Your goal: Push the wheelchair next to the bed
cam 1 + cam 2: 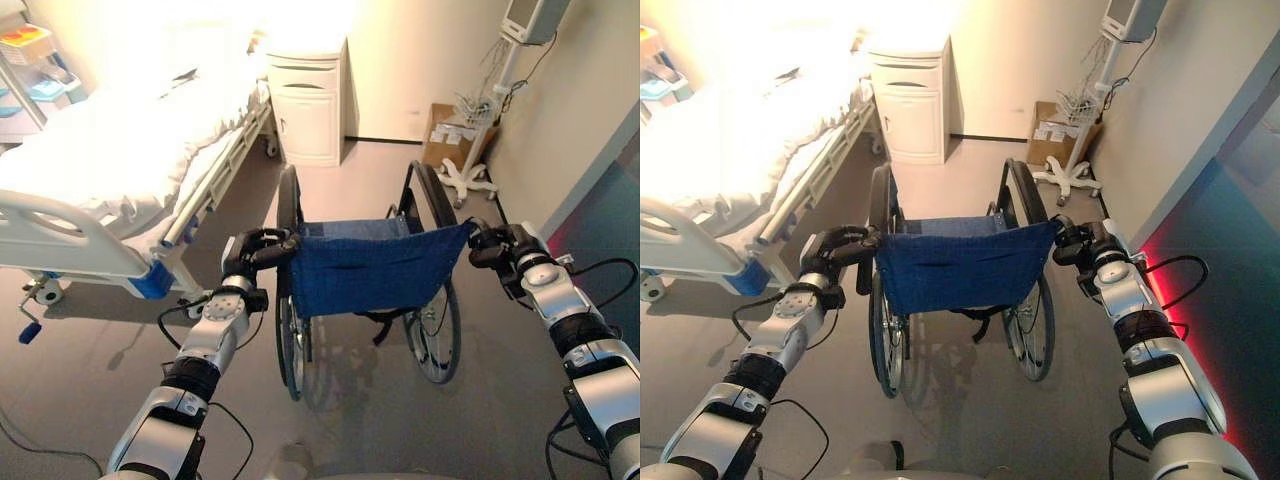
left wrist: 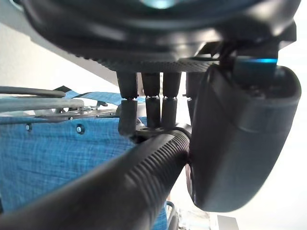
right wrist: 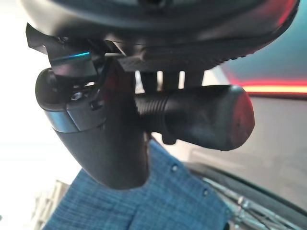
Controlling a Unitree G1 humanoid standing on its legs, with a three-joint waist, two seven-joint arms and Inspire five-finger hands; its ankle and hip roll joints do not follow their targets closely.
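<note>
The wheelchair (image 1: 365, 275) stands in the middle of the frame on the grey floor (image 1: 90, 370), its blue fabric backrest (image 1: 370, 262) facing the camera and its two large wheels below. The left hand (image 1: 255, 250) is curled round the left push handle (image 2: 120, 187); in the left wrist view the fingers (image 2: 152, 103) wrap over the ribbed black grip with the thumb closed against it. The right hand (image 1: 497, 246) is clamped on the right push handle (image 3: 201, 117), whose rounded end sticks out past the thumb in the right wrist view.

The hospital bed (image 1: 110, 160) fills the upper left of the frame, covered in white bedding, with a white footboard (image 1: 60, 235) at its near end. The wheelchair sits to the right of the bed's foot, apart from it, with bare floor between them. A white bedside cabinet (image 1: 308, 100) stands against the far wall at top centre. At the upper right, a cardboard box (image 1: 445, 135) sits on the floor beside a wheeled stand (image 1: 470, 170) carrying a monitor (image 1: 530, 18).
</note>
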